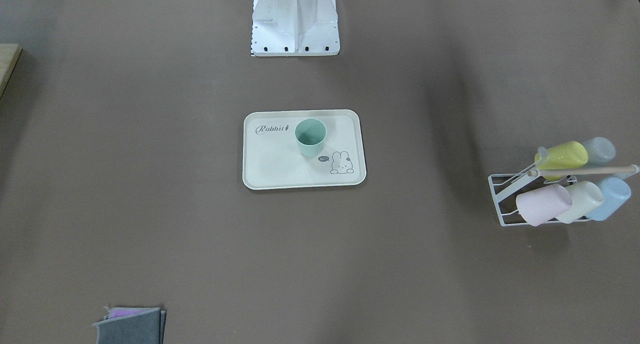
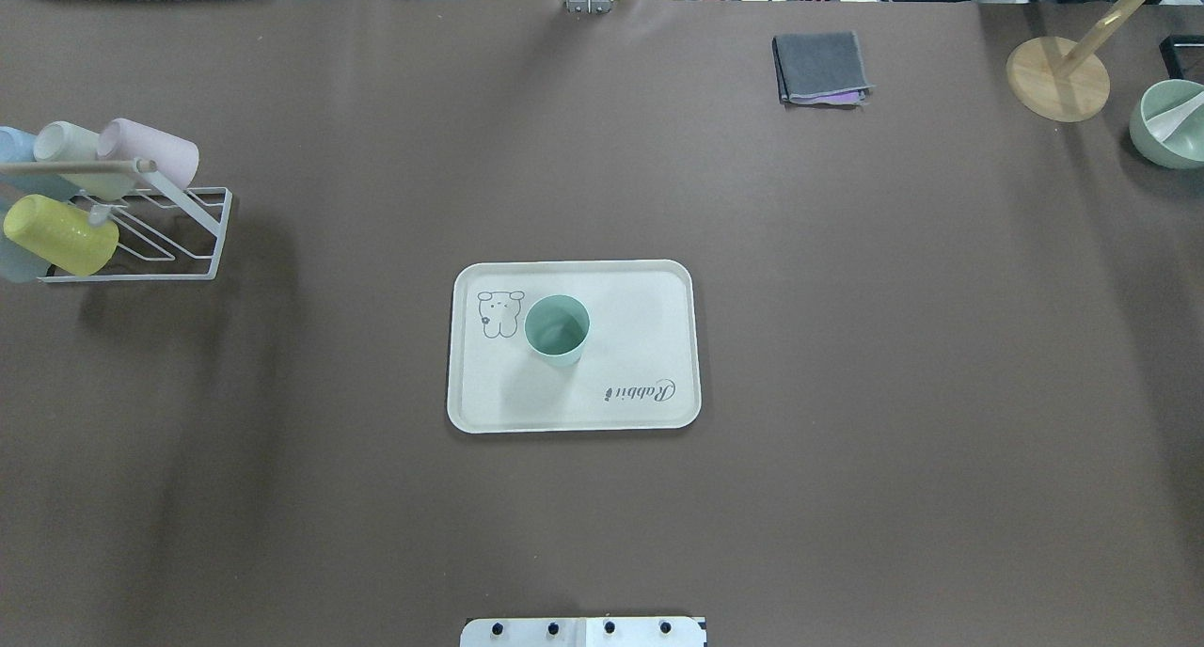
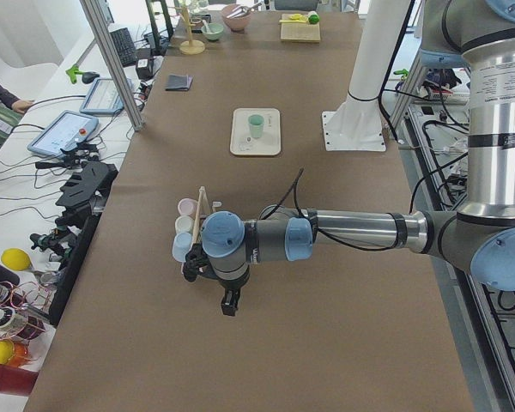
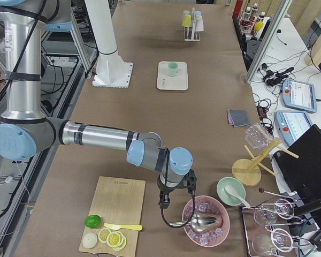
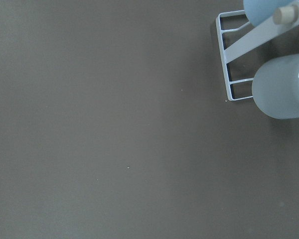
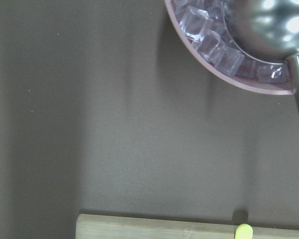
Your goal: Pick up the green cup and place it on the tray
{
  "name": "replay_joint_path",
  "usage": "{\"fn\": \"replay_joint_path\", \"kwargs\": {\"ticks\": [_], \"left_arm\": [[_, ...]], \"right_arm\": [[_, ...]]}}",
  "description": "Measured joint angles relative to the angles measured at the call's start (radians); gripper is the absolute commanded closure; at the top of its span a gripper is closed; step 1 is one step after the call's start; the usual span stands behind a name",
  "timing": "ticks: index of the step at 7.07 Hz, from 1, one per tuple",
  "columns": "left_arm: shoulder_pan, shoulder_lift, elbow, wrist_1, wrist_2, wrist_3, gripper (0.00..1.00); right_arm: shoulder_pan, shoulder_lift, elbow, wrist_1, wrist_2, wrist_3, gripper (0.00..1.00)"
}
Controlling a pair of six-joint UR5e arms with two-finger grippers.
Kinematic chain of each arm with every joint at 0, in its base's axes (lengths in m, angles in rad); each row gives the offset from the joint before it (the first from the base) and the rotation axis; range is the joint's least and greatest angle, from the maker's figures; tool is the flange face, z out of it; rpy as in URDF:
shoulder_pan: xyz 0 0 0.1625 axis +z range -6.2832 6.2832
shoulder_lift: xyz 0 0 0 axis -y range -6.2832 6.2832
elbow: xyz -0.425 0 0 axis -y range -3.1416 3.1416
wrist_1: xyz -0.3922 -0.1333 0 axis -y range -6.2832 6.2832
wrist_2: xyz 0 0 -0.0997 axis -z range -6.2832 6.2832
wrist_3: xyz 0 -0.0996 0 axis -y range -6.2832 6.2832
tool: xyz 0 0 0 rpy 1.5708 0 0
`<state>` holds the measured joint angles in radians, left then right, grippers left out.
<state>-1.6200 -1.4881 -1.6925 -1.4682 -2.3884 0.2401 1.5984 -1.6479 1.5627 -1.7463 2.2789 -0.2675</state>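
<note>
The left claw is shown only in the left side view, below the centre of the frame. The right claw is shown only in the right side view, low in the frame. It cannot be told whether either one is spread or pressed together, as no fingers are caught by the wrist views. Both are kept well apart from the cup. The cup is found upright, mouth up and empty, on the tray at the middle of the bench. In the front view it is set between the "Rabbit" script and the bunny drawing, inside the rim.

The placing is therefore judged to be done, with nothing of the task left to carry out.

The left claw is pointed down at the bench just beside the rack, whose corner is caught at the upper right of the left wrist view. Behind it, the left arm is stretched out level and low across the bench. The right claw is likewise pointed down, between the board and the bowl of ice. The right arm is extended in the same flat manner from the left edge of the frame.
</note>
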Motion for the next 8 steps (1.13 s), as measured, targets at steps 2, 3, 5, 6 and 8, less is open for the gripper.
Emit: {"fn": "replay_joint_path", "kwargs": {"ticks": [2, 3, 5, 6, 8], "left_arm": [[-0.001, -0.001, -0.007, -0.001, 0.000, -0.001, 0.01], [-0.001, -0.001, -0.009, -0.001, -0.001, -0.001, 0.01], [-0.001, -0.001, -0.009, -0.001, -0.003, -0.001, 0.01], [-0.001, -0.001, -0.010, -0.001, -0.004, -0.001, 0.01], [-0.001, -0.002, -0.009, -0.001, -0.005, -0.001, 0.01]], "right_arm": [[0.000, 0.000, 0.000, 0.001, 0.000, 0.000, 0.00], [0.000, -0.002, 0.000, 0.001, 0.000, 0.001, 0.00], [0.000, -0.007, -0.002, 0.001, -0.001, 0.001, 0.00], [0.000, -0.012, -0.006, 0.000, 0.000, 0.000, 0.00], [0.001, -0.015, -0.015, -0.001, 0.001, 0.001, 0.00]]}}
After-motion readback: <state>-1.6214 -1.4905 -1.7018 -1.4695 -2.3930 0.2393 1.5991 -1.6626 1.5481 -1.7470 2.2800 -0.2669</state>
